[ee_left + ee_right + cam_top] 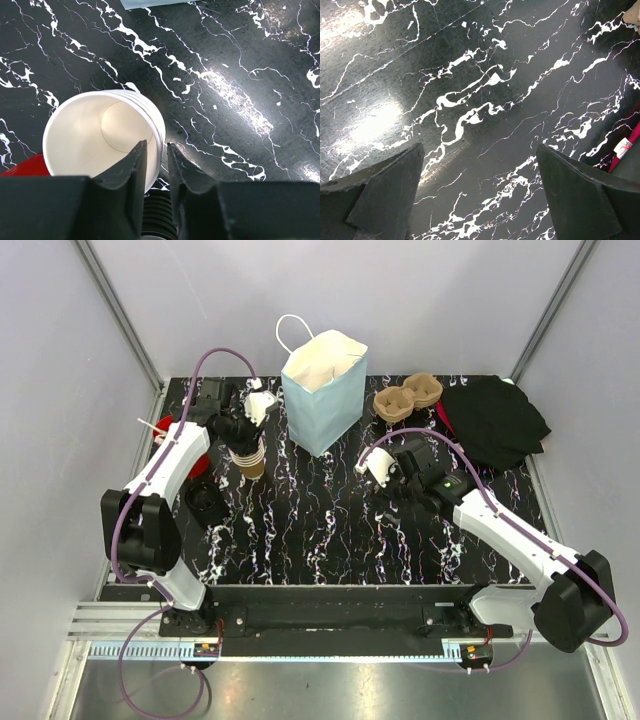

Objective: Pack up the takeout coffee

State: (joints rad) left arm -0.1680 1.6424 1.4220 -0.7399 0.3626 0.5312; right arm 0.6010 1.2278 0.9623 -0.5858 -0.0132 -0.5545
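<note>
Straddling the rim of the top paper cup in a nested stack at the left rear of the counter, the left claw stands narrowly parted, one finger inside the cup and one outside. Black lids sit just in front. The right claw, spread wide, hovers over the counter, right of the pale blue bag and near the pulp carrier.
</note>
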